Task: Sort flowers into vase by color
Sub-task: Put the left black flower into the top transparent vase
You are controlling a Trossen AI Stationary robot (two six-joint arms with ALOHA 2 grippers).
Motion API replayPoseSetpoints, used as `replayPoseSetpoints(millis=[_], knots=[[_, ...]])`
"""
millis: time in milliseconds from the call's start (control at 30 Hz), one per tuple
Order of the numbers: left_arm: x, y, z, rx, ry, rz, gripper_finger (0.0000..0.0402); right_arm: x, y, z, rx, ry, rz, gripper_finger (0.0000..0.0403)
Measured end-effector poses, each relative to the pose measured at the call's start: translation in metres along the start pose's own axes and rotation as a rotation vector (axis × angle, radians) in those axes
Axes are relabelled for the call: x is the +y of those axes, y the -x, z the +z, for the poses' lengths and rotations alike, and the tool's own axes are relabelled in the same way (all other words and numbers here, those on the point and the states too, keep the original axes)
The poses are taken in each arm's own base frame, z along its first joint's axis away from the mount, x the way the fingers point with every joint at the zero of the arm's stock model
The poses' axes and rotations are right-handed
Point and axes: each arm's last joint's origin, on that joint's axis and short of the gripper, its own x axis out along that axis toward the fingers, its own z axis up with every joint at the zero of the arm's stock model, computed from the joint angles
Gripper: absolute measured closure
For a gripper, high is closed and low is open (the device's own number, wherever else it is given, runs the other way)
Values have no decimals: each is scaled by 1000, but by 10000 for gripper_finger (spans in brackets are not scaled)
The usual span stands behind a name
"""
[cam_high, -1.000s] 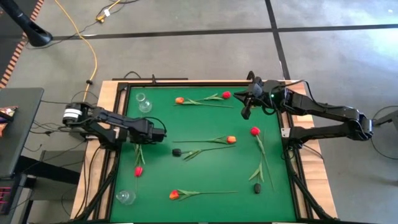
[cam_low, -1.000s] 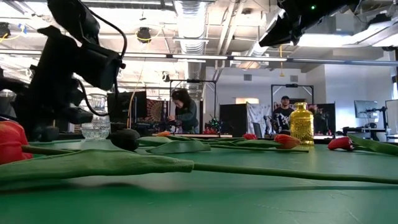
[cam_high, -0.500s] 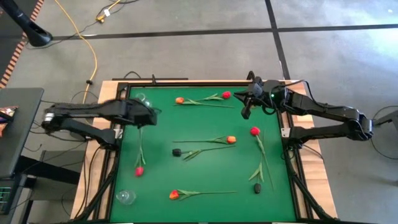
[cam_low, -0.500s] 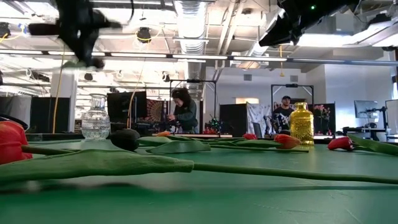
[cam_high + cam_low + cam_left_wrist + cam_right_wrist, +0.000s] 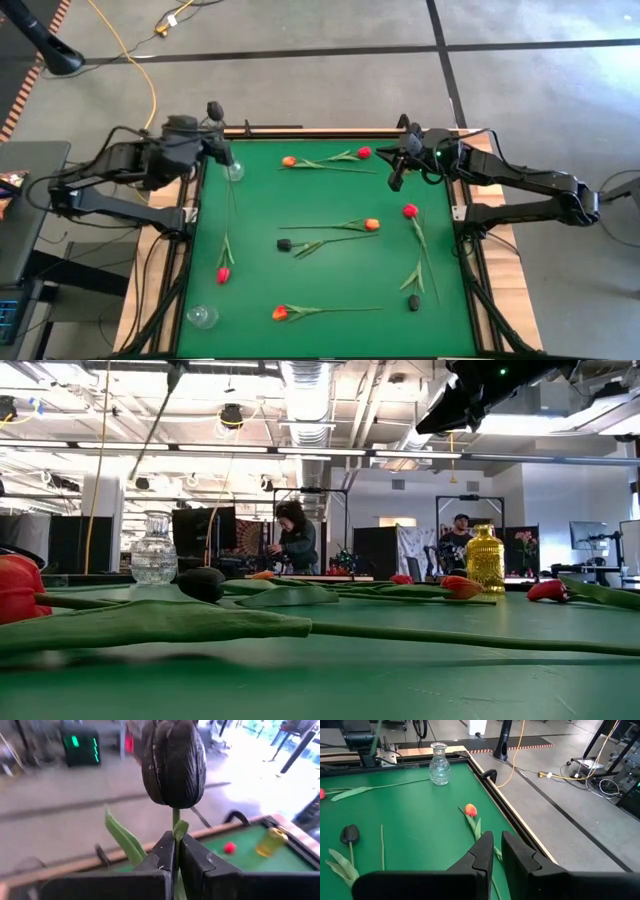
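My left tool has swung from mid-table to the far-left corner, beside the clear vase. From above, it carries a black tulip. Its wrist view shows the fingers clamped on the stem. My right tool hovers nearly closed, empty, above the table.
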Motion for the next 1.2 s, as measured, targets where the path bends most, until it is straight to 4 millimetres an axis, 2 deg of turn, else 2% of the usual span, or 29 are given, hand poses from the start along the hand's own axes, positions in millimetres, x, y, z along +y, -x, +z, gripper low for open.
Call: replayPoseSetpoints(millis=[200,400,700,833,1200], knots=[[6,-4,9,-123,-163,185,401,0,0,0,0,0,0,337],[17,-23,12,-136,-196,345,401,0,0,2,-22,-3,-4,337],[27,-46,38,-189,-264,220,401,0,0,4,-43,-9,-6,337],[37,-51,40,-166,-273,235,401,0,0,4,-41,-43,-4,337],[48,-78,44,-99,-294,72,401,0,0,4,-40,-65,-4,337]])
